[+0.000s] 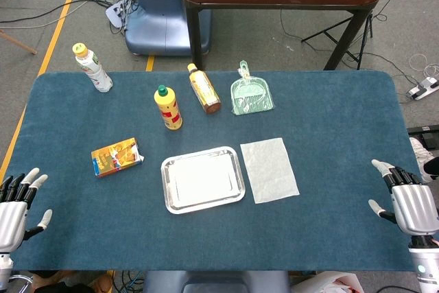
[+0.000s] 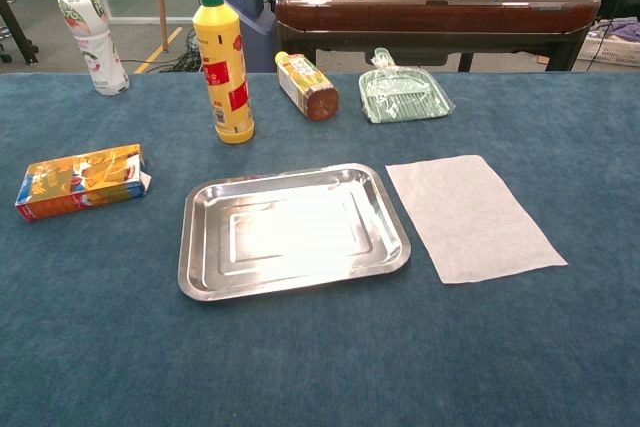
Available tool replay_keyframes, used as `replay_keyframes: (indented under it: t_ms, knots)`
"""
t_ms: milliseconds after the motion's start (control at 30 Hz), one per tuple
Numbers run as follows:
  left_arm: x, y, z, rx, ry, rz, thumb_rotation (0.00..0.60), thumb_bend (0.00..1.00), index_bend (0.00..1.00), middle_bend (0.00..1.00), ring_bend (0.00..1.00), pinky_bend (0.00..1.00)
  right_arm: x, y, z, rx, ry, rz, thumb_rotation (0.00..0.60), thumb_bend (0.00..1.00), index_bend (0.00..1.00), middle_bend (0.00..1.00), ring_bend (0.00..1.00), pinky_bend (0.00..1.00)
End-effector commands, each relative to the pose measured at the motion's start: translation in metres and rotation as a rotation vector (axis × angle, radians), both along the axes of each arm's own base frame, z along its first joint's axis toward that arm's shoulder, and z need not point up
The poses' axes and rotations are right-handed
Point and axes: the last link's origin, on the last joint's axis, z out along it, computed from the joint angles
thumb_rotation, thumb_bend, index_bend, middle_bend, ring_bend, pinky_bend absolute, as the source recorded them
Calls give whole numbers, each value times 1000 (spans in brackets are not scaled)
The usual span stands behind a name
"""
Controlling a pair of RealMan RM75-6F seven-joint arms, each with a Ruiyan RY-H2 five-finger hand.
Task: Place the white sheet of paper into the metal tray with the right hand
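Observation:
A white sheet of paper [image 1: 269,169] [image 2: 470,215] lies flat on the blue table, just right of the metal tray [image 1: 169,200] [image 2: 200,282]. The tray holds nothing and reflects light. My right hand [image 1: 410,200] hovers at the table's right edge, well right of the paper, fingers spread and holding nothing. At the left edge my left hand [image 1: 15,207] is likewise open with fingers apart. Neither hand shows in the chest view.
An orange box [image 1: 116,156] [image 2: 82,180] lies left of the tray. Behind stand a yellow bottle [image 1: 168,107] [image 2: 223,63], a lying brown bottle [image 1: 204,88] [image 2: 306,85], a green dustpan [image 1: 251,94] [image 2: 402,93] and a white bottle [image 1: 92,68] [image 2: 89,30].

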Motion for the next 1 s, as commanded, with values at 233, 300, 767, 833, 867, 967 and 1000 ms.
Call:
replay_keyframes:
  t_ms: [233, 300, 767, 833, 867, 967, 1000]
  knots:
    - [2, -1, 1, 2, -3, -10, 600, 306, 168, 80, 62, 14, 4, -4, -7, 44, 10, 26, 600, 174, 191, 250, 239, 357]
    - [3, -1, 2, 6, -3, -15, 600, 306, 168, 80, 62, 14, 5, -6, -9, 58, 19, 32, 600, 174, 191, 250, 239, 357]
    - [7, -8, 5, 19, -10, -23, 600, 306, 168, 80, 62, 14, 28, -44, -57, 197, 36, 139, 600, 118, 335, 256, 163, 311]
    - [6, -11, 6, 21, -11, -19, 600, 307, 167, 80, 62, 14, 32, -50, -67, 213, 28, 152, 600, 115, 380, 265, 163, 311]
    - [6, -12, 6, 22, -11, -19, 600, 306, 167, 80, 62, 14, 34, -52, -71, 225, 28, 154, 600, 121, 395, 268, 163, 311]
    - [6, -15, 9, 28, -10, -14, 600, 305, 167, 81, 63, 14, 37, -58, -85, 267, 33, 152, 600, 196, 402, 271, 159, 311]
    - [5, -16, 9, 30, -10, -13, 600, 306, 167, 81, 62, 14, 38, -60, -89, 281, 33, 149, 600, 211, 403, 274, 157, 311]
